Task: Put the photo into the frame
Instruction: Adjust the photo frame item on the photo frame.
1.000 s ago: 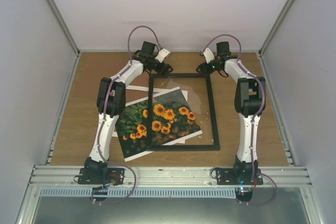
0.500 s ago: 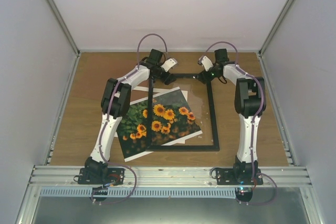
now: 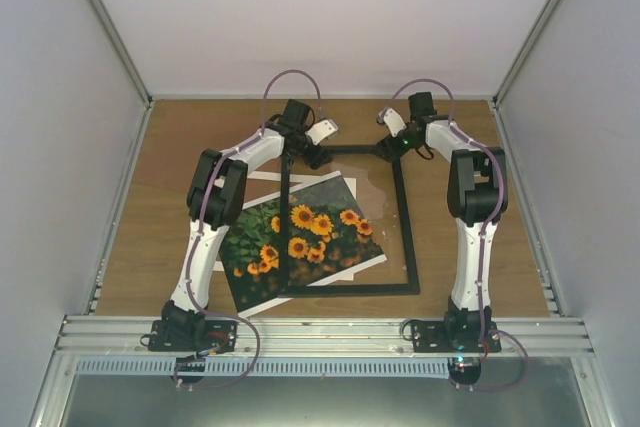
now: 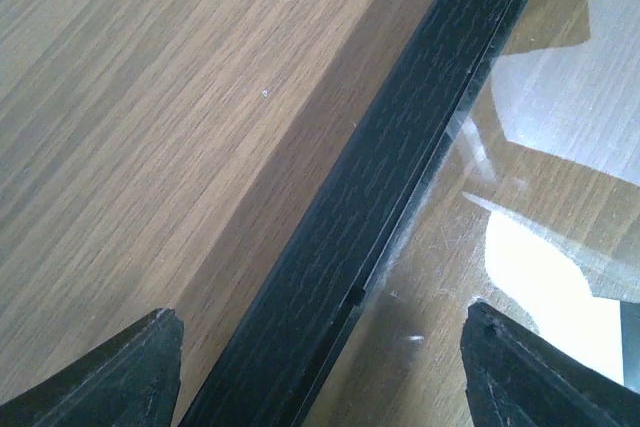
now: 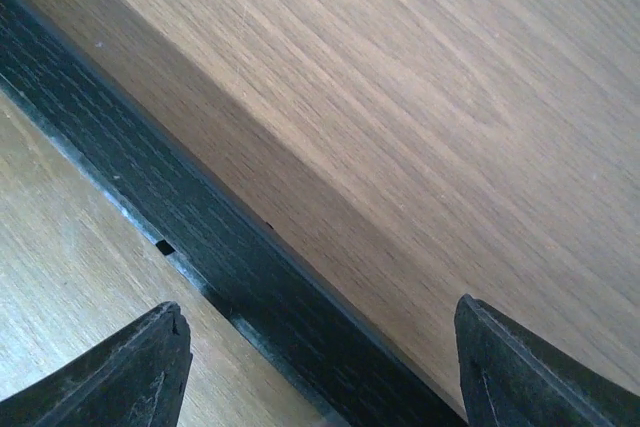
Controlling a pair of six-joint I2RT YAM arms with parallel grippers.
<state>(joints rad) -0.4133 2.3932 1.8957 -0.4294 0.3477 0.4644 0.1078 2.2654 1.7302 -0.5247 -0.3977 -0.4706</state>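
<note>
Now, your left gripper [image 3: 314, 150] hangs over the frame's [image 3: 405, 217] far-left corner, jaws wide, a black bar between the fingers [image 4: 140, 367] and touching neither. Your right gripper [image 3: 386, 146] is at the far-right corner, jaws equally wide across the bar. Photo [image 3: 300, 237] lies tilted on the table [image 3: 150, 207], slid under the frame's left bar, part inside, part outside.

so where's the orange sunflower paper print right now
Top view: the sunflower paper print lies tilted on the wooden table, left of centre, its right part under the thin black frame.
</note>
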